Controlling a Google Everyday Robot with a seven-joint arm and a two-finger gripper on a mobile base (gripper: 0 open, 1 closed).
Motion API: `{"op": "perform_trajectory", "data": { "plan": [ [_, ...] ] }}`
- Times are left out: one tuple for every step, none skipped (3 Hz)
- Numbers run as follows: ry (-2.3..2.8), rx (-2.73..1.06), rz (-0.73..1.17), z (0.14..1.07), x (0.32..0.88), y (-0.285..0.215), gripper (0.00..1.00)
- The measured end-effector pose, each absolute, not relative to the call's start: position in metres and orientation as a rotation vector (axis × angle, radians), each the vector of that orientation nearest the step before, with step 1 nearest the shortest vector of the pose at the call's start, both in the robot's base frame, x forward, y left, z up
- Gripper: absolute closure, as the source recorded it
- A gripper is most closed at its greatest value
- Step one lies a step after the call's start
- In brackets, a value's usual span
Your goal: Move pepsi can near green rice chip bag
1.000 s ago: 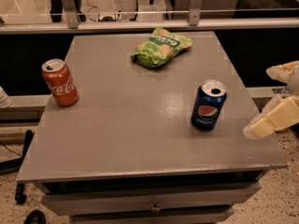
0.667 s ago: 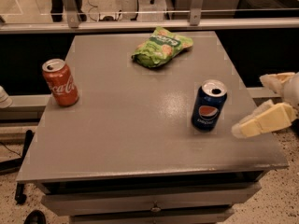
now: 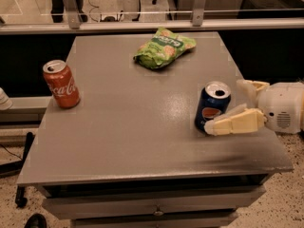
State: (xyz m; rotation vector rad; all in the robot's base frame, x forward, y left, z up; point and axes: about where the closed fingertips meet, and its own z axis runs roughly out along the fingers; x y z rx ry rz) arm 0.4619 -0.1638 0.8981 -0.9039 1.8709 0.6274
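Moved in from right edge since a second ago: gripper point(image 3: 224, 107) now at pepsi can point(image 3: 209, 107), earlier apart from it. Jaws spread wide, holding nothing. Near finger point(image 3: 235, 122) touching or just beside can's base, cannot tell which; far finger point(image 3: 249, 85) behind can's right side. Can upright, partway between fingers, on table point(image 3: 142, 141). Green rice chip bag point(image 3: 164, 47) well beyond can, far-left of hand; only bare tabletop between them. Red cola can point(image 3: 61, 83) far across from hand, upright. Pepsi can's top open, contents not visible.
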Motion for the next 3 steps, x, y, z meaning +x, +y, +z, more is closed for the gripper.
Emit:
{"op": "perform_trajectory", "data": {
  "plan": [
    [1.796,-0.859,0.690,0.894,0.465,-0.138,0.17],
    [1.770,-0.829,0.711,0.889,0.463,-0.127,0.40],
    [1.759,-0.812,0.703,0.888,0.466,-0.128,0.63]
  ]
}}
